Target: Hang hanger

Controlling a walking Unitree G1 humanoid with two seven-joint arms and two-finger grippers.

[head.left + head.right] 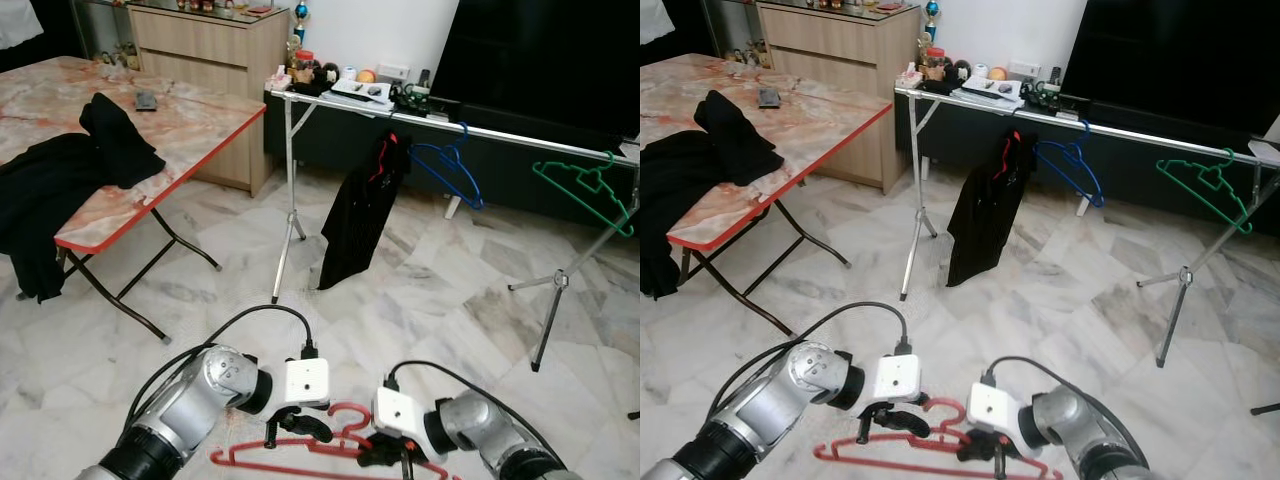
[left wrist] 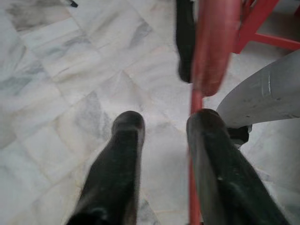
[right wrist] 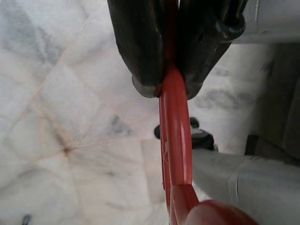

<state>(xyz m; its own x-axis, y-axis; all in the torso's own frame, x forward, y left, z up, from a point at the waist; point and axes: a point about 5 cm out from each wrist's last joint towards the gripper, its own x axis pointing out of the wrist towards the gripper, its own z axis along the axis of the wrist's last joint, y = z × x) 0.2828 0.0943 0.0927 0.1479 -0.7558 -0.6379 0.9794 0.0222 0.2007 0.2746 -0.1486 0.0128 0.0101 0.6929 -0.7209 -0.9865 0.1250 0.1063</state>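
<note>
A marble-topped bench [image 1: 190, 120] with a red edge and folding legs serves as landmark: 1 black garment [image 1: 60, 190] drapes over its near end, and a small dark object [image 1: 146, 100] lies on its top farther back. Behind the bench stands a wooden cabinet [image 1: 215, 45]. Beyond the bench's far corner, a low shelf [image 1: 345, 100] along the wall carries small clutter, beside a dark screen [image 1: 540, 55].

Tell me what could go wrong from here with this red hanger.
1. Only the right gripper clamps the red hanger; the left gripper has open jaws beside its bar, so the hanger may swing or twist on lifting.
2. The rail already carries a black garment, blue hanger and green hanger; aim for a free gap or hooks may tangle.
</note>
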